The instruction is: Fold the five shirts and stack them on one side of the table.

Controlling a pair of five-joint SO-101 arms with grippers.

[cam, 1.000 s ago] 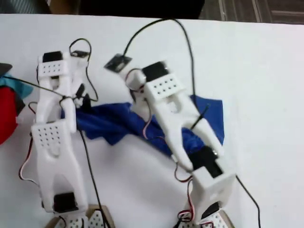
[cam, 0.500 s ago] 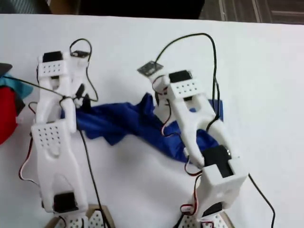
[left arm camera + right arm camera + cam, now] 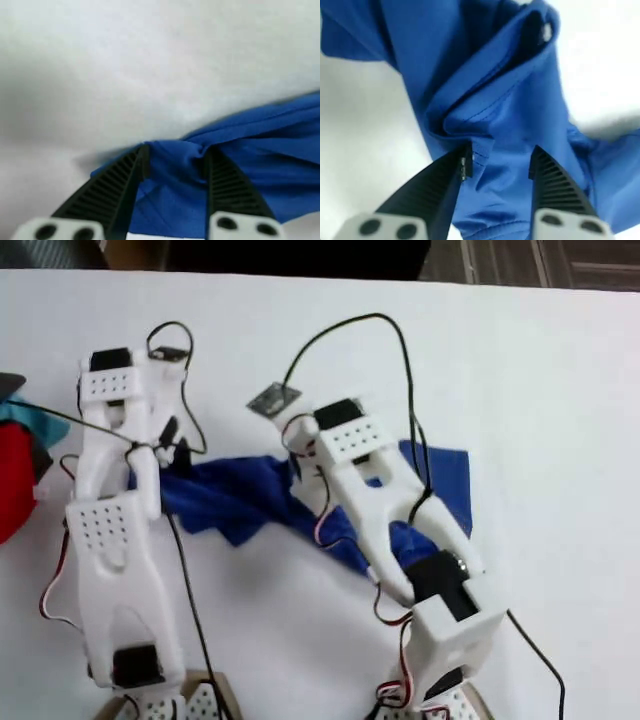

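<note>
A blue shirt was seen crumpled on the white table, drawn out in a rumpled band between the two arms near the middle of the table. The left arm was stretched along the table's left part, and one end of the shirt was met just beside that arm's wrist. In the left wrist view the left jaws were found open over a bunched edge of the shirt, the cloth lying loose between them close over the table, with the rest trailing off to one side in long folds. The right arm was laid slantwise over the shirt's other part, much of which was hidden beneath it; a flatter blue piece was left showing beyond the arm on the right. In the right wrist view the right jaws were found open over the shirt, a folded, stitched hem lying loose beside the left finger and the cloth being gathered in deep creases beyond. Whether that part was raised off the table could not be told. A red cloth and a teal cloth were seen touching one another at the table's left edge, beyond the left arm and apart from the shirt. Black cables were looped over the table behind the arms.
</note>
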